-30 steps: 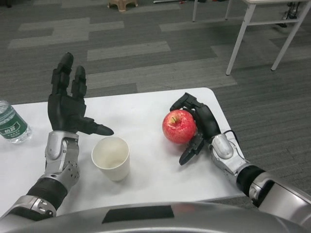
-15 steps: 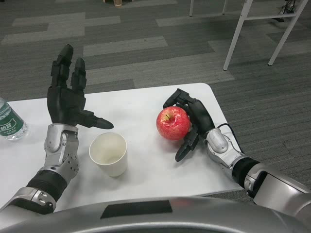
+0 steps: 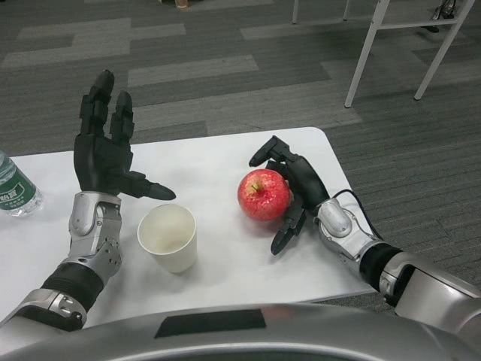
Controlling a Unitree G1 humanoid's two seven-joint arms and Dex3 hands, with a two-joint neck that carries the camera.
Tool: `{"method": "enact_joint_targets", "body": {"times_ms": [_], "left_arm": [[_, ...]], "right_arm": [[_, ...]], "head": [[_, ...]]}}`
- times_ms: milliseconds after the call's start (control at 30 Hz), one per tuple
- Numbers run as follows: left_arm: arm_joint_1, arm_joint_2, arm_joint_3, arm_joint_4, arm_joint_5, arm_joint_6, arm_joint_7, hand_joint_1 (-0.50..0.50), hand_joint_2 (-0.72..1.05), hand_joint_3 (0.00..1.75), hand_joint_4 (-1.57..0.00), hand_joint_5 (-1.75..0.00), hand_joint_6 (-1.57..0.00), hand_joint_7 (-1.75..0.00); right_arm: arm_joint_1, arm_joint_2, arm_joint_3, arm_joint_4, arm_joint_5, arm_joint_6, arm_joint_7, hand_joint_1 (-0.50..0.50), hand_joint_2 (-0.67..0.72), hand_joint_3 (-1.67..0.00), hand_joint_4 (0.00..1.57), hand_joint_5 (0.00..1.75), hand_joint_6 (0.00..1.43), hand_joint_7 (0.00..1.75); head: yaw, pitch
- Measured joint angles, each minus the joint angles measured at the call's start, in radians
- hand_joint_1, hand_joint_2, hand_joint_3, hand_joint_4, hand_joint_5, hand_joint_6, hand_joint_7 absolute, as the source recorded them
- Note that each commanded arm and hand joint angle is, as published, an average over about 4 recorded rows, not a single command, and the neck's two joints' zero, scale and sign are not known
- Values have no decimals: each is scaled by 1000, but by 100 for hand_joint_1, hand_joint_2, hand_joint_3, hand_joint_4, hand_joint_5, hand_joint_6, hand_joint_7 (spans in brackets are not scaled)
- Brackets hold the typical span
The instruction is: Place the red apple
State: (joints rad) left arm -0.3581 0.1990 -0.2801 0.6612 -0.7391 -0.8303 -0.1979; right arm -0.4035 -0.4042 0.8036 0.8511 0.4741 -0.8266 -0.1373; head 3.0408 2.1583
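I am cupping the red apple (image 3: 264, 195) with my right hand (image 3: 299, 192): fingers curving over its far side, thumb low on the near side, palm against its right flank. The apple is sitting stem-up on the white table (image 3: 218, 162), right of centre. My left hand (image 3: 106, 153) is hovering open, fingers spread, over the table's left part. A paper cup (image 3: 167, 237) is standing between the two hands, just left of the apple. The apple is lying directly left of my right palm, so the right hand is far nearer. A water bottle (image 3: 16, 188) is standing at the left edge.
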Motion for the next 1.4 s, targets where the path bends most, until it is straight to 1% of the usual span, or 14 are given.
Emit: {"method": "enact_joint_targets", "body": {"times_ms": [33, 133, 233, 433, 500, 567, 633, 700, 800, 900, 1067, 1167, 1300, 1400], "left_arm": [[0, 0, 0, 1, 0, 0, 0, -34, -19, 9, 0, 0, 0, -35], [-1, 0, 0, 5, 0, 0, 0, -34, -19, 9, 0, 0, 0, -37], [-1, 0, -1, 6, 0, 0, 0, -34, -19, 7, 0, 0, 0, -35], [-2, 0, -1, 7, -2, 0, 0, -34, -19, 2, 0, 0, 0, -35], [-2, 0, -1, 7, -3, 0, 0, -34, -19, 0, 0, 0, 0, -38], [-2, 0, -1, 7, -3, 0, 0, -34, -19, 4, 0, 0, 0, -40], [-2, 0, -2, 7, -4, 0, 0, -34, -19, 9, 0, 0, 0, -37], [-2, 0, -2, 7, -6, 0, 0, -34, -19, 7, 0, 0, 0, -35], [-3, 0, -2, 7, -6, 0, 0, -34, -19, 7, 0, 0, 0, -35], [-3, 0, -2, 7, -6, 0, 0, -34, -19, 4, 0, 0, 0, -38], [-3, -1, -2, 7, -7, 0, 0, -34, -19, 2, 0, 0, 0, -38], [-3, -1, -2, 7, -7, 0, 0, -34, -19, 9, 0, 0, 0, -35], [-4, -1, -2, 7, -7, 0, 0, -34, -19, 9, 0, 0, 0, -35], [-5, -2, -2, 7, -7, 0, 0, -34, -19, 2, 0, 0, 0, -35]], "right_arm": [[3, 0, -1, -3, -2, 1, 3, 7, 66, -8, 31, 46, 0, 98], [5, -4, -1, -7, -6, 4, 12, -6, 66, -8, 23, 24, 0, 73], [8, -8, -1, -11, -8, 6, 17, -14, 66, -8, 20, 19, 0, 63], [14, -12, -3, -22, -9, 13, 17, -18, 66, -8, 17, 10, 0, 56], [16, -13, -5, -25, -9, 14, 17, -22, 66, -4, 13, 5, 0, 52], [20, -14, -11, -30, -9, 15, 17, -28, 68, -2, 6, 0, 0, 47], [26, -16, -21, -37, -10, 18, 18, -34, 71, -2, 2, 0, 0, 40], [33, -17, -32, -46, -10, 21, 18, -39, 72, 0, 0, 0, 0, 31], [44, -18, -55, -57, -11, 21, 19, -42, 72, 0, 0, 0, 0, 21], [58, -17, -88, -68, -12, 22, 21, -42, 72, 0, 0, 0, 0, 21], [77, -16, -136, -79, -12, 23, 22, -42, 72, 0, 0, 0, 0, 12], [90, -17, -159, -99, -13, 24, 22, -43, 72, 0, 0, 0, 0, 7], [105, -19, -202, -128, -15, 26, 27, -46, 72, 0, 0, 0, 0, 2], [118, -21, -258, -165, -17, 30, 30, -46, 72, 0, 0, 0, 0, 0]], "head": [[0, 0], [1, 1], [0, 3], [0, 4], [0, 5], [0, 8], [-1, 11], [-3, 15], [-2, 20], [2, 25], [7, 32], [9, 38], [13, 46], [21, 64]]}}
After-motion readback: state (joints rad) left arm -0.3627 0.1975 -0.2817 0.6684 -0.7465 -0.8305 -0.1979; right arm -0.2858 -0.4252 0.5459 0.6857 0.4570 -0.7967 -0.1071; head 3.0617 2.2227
